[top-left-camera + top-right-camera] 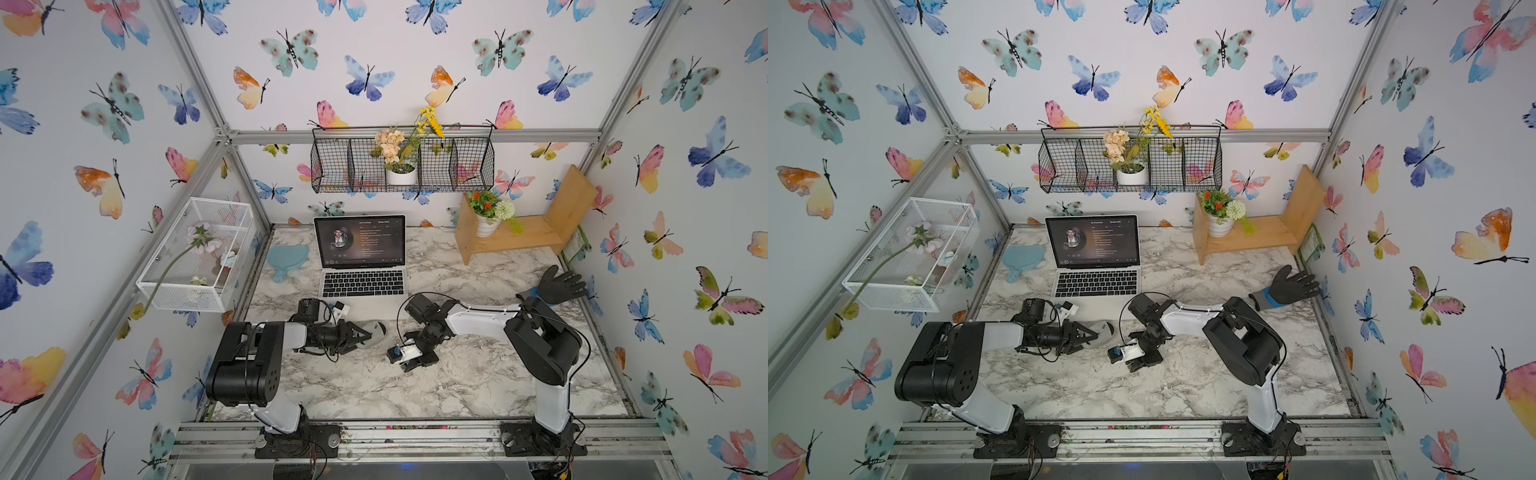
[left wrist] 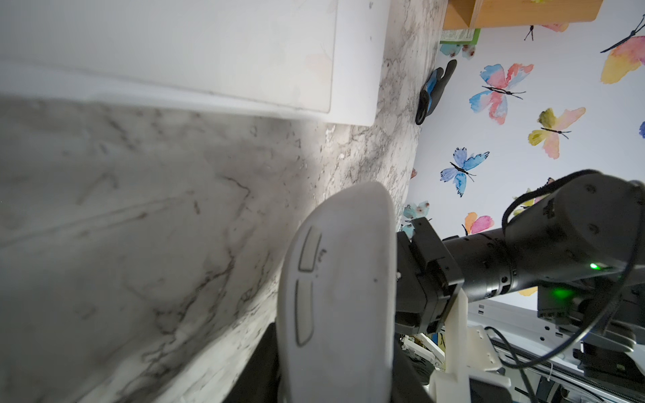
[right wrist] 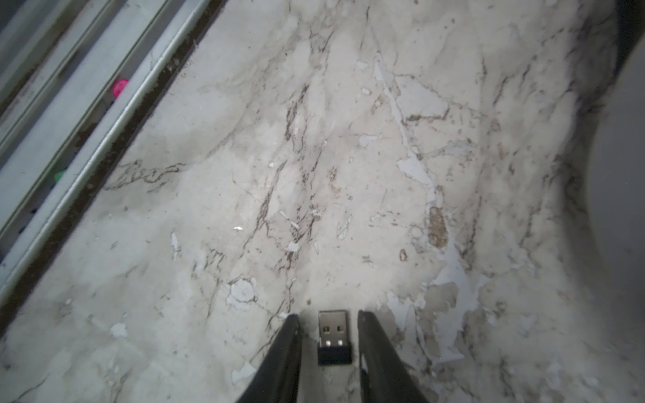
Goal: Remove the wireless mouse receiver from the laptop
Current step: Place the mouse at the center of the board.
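The wireless mouse receiver, a tiny black stub with a metal USB end, lies flat on the marble table. It sits between the fingers of my right gripper, which is open with a gap on each side. In both top views the right gripper points down at the table in front of the laptop and hides the receiver. The silver laptop stands open at the back, its screen lit. My left gripper is shut on the grey oval mouse beside the laptop's front edge.
A black glove lies at the right edge. A wooden shelf with a flower pot stands at the back right. A blue hand mirror lies left of the laptop. An aluminium rail runs along the table's front.
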Robot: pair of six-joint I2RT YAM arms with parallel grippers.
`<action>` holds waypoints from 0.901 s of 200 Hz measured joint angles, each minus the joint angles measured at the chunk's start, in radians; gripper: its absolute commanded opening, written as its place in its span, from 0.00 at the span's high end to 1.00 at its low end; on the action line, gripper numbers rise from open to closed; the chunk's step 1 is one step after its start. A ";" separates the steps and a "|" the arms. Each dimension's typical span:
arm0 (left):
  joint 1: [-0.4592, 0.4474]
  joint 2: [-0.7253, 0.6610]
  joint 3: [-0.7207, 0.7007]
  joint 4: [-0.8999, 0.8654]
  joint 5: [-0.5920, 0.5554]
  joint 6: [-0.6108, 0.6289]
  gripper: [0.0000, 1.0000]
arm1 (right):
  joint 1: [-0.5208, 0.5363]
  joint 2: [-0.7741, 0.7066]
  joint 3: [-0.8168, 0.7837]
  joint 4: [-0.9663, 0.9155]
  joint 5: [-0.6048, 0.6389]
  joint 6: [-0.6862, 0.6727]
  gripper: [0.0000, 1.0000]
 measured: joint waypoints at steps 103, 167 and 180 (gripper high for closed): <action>-0.005 0.007 0.016 0.000 0.000 -0.001 0.97 | -0.006 0.003 0.006 -0.012 0.008 0.003 0.67; -0.005 0.011 0.016 0.000 0.000 0.000 0.98 | -0.014 0.003 0.006 -0.014 0.008 0.009 0.65; -0.005 0.011 0.016 0.000 0.000 0.000 0.98 | -0.016 0.003 0.006 -0.014 0.008 0.009 0.66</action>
